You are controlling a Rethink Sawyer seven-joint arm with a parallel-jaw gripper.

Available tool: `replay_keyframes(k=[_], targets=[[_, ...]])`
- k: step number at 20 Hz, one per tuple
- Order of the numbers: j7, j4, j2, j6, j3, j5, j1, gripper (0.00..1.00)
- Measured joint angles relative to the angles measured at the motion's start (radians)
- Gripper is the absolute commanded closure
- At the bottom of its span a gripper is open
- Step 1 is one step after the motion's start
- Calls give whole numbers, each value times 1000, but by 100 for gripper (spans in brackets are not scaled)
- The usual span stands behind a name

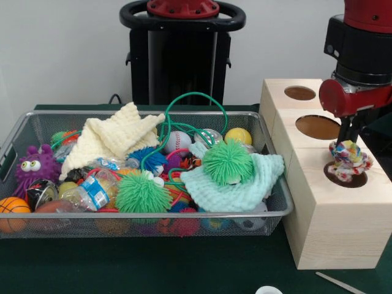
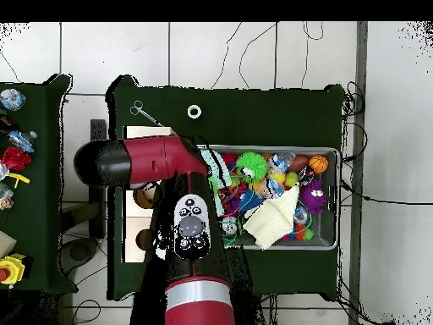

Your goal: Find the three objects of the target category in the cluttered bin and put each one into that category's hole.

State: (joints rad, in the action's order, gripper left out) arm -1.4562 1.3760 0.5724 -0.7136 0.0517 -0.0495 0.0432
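Gripper (image 1: pixel 350 147) jaws pinch a multicolour rope toy (image 1: pixel 350 160) directly over the hole (image 1: pixel 345 174) in the near wooden box (image 1: pixel 334 214) at 3 o'clock of the cluttered bin (image 1: pixel 37 119), prob. poised for drop-in.

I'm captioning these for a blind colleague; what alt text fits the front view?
The robot's gripper holds a multicoloured rope toy over the nearest hole in a row of pale wooden boxes. To their left, a wire mesh bin brims with balls, spiky toys and knitted cloths.
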Motion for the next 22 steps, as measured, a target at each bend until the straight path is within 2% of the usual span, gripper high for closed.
replay_keyframes(k=[7,11,12,22], targets=[[-2,-15,-38,134,-15,6,0,100],[-2,-15,-52,162,-24,6,0,100],[-2,-16,-61,162,-33,9,0,0],[-2,-15,-64,162,-35,29,5,0]])
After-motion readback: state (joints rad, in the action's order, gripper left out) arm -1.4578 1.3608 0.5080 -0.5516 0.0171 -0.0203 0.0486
